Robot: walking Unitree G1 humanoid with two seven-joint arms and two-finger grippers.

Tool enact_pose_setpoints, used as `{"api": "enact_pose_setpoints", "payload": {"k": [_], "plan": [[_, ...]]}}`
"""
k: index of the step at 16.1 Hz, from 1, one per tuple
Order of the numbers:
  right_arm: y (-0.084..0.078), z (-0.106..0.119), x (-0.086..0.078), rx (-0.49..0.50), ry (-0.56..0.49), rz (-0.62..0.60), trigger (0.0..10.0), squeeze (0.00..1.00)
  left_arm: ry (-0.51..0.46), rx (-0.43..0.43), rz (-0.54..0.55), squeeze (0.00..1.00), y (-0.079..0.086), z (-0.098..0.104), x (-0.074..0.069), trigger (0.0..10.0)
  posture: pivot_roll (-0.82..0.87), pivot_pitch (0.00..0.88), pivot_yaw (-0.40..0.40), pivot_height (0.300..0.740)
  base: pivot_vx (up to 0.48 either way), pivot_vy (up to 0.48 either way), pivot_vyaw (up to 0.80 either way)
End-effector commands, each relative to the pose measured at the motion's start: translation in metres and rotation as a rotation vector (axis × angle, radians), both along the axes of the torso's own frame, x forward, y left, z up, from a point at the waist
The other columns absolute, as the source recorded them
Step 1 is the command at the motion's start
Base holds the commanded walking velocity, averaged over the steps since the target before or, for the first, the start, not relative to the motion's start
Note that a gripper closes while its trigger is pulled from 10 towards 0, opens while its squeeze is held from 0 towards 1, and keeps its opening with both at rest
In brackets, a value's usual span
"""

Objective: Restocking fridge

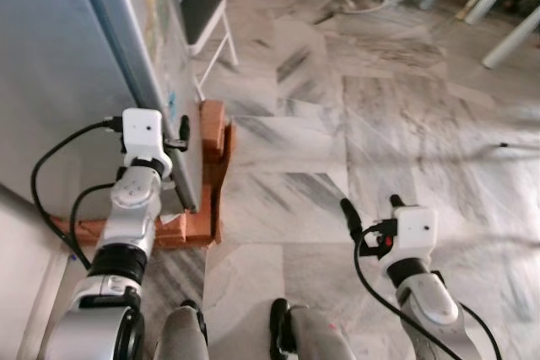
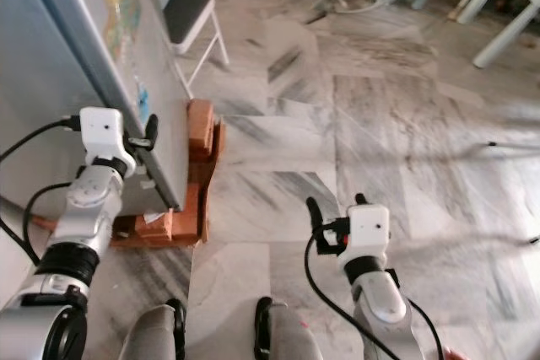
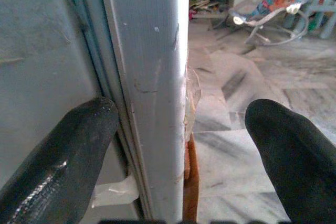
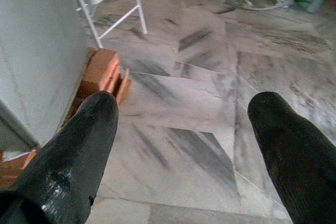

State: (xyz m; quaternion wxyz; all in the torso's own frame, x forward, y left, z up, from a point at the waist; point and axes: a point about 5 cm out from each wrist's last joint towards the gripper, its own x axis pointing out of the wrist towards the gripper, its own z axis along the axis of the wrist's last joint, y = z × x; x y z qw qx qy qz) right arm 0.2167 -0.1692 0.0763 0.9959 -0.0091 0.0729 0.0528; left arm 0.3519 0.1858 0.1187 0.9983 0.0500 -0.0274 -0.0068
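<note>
Left gripper [image 3: 181, 129], fingers spread, straddles the fridge door [image 3: 149, 77] edge. Right gripper [image 4: 184, 129] released, holding nothing. Restocking looks barely begun.

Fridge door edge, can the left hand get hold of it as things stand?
Probably yes: the left hand is open, its fingers either side of the fridge door edge, with nothing between them.
</note>
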Motion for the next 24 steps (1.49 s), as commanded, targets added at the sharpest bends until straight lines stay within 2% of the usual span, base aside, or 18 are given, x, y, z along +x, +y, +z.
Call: {"api": "enact_pose_setpoints", "payload": {"k": [1, 4, 5, 6, 7, 8, 9, 10, 12, 13, 14, 16, 17, 18, 21, 22, 24], "plan": [[-0.004, 0.000, -0.002, -0.010, 0.008, -0.006, 10.0, 0.00, -0.011, -0.005, -0.003, 0.00, -0.002, 0.005, 0.006, 10.0, 0.04, 0.202, -0.077, 0.740, 0.000, 0.000, 0.00], [-0.007, -0.017, -0.009, -0.078, 0.120, 0.042, 10.0, 0.00, -0.043, 0.002, -0.085, 0.00, -0.023, 0.019, 0.017, 10.0, 0.04, 0.199, -0.080, 0.740, 0.000, 0.000, 0.00], [-0.013, -0.032, -0.018, -0.074, 0.232, 0.054, 10.0, 0.00, -0.076, 0.014, -0.164, 0.00, -0.044, 0.035, 0.027, 10.0, 0.04, 0.195, -0.081, 0.740, 0.000, 0.000, 0.00], [-0.016, -0.036, -0.021, -0.075, 0.265, 0.060, 10.0, 0.00, -0.089, 0.006, -0.200, 0.00, -0.055, 0.042, 0.031, 10.0, 0.04, 0.193, -0.080, 0.740, 0.000, 0.000, 0.00], [-0.019, -0.039, -0.023, -0.094, 0.296, 0.074, 10.0, 0.00, -0.117, 0.007, -0.267, 0.00, -0.074, 0.054, 0.034, 10.0, 0.04, 0.190, -0.079, 0.740, 0.000, 0.000, 0.00], [-0.020, -0.041, -0.024, -0.099, 0.317, 0.099, 10.0, 0.00, -0.184, -0.025, -0.496, 0.00, -0.132, 0.075, 0.028, 10.0, 0.04, 0.187, -0.081, 0.740, 0.000, 0.000, 0.00], [-0.019, -0.041, -0.023, -0.100, 0.320, 0.103, 10.0, 0.00, -0.203, -0.064, -0.650, 0.00, -0.169, 0.081, 0.015, 10.0, 0.04, 0.185, -0.082, 0.740, 0.000, 0.000, 0.00], [-0.016, -0.042, -0.022, -0.110, 0.321, 0.123, 10.0, 0.00, -0.210, -0.101, -0.806, 0.00, -0.205, 0.082, -0.006, 10.0, 0.04, 0.184, -0.081, 0.740, 0.000, 0.000, 0.00], [-0.012, -0.041, -0.020, -0.130, 0.313, 0.145, 10.0, 0.00, -0.219, -0.175, -0.997, 0.00, -0.247, 0.088, -0.039, 10.0, 0.03, 0.179, -0.079, 0.740, 0.000, 0.000, 0.00], [-0.012, -0.041, -0.019, -0.133, 0.313, 0.147, 10.0, 0.00, -0.224, -0.187, -1.027, 0.00, -0.253, 0.090, -0.045, 10.0, 0.03, 0.175, -0.080, 0.740, 0.000, 0.000, 0.00], [-0.011, -0.041, -0.017, -0.131, 0.314, 0.149, 10.0, 0.00, -0.212, -0.137, -0.989, 0.00, -0.243, 0.081, -0.035, 10.0, 0.04, 0.172, -0.079, 0.740, 0.000, 0.000, 0.00], [-0.011, -0.041, -0.016, -0.127, 0.313, 0.151, 10.0, 0.00, -0.153, -0.105, -0.888, 0.00, -0.215, 0.068, -0.016, 10.0, 0.04, 0.174, -0.079, 0.740, 0.000, 0.000, 0.00], [-0.009, -0.041, -0.014, -0.126, 0.309, 0.156, 10.0, 0.00, -0.120, -0.059, -0.774, 0.00, -0.181, 0.057, -0.002, 10.0, 0.05, 0.173, -0.074, 0.740, 0.000, 0.000, 0.00], [-0.008, -0.038, -0.012, -0.121, 0.271, 0.152, 10.0, 0.00, -0.089, -0.017, -0.688, 0.00, -0.153, 0.048, 0.005, 10.0, 0.05, 0.173, -0.074, 0.740, 0.000, 0.000, 0.00], [0.004, -0.010, 0.005, -0.043, 0.071, 0.153, 10.0, 0.00, -0.052, 0.069, -0.493, 0.00, -0.090, 0.025, 0.009, 10.0, 0.08, 0.166, -0.071, 0.740, 0.000, 0.000, 0.00], [0.009, 0.001, 0.014, -0.031, 0.009, 0.157, 10.0, 0.00, -0.042, 0.068, -0.398, 0.00, -0.059, 0.017, 0.002, 10.0, 0.10, 0.167, -0.070, 0.740, 0.000, 0.000, 0.00], [0.012, 0.009, 0.021, -0.026, -0.035, 0.166, 10.0, 0.00, -0.029, 0.042, -0.340, 0.00, -0.039, 0.012, -0.010, 10.0, 0.13, 0.171, -0.065, 0.740, 0.000, 0.000, 0.00]]}}
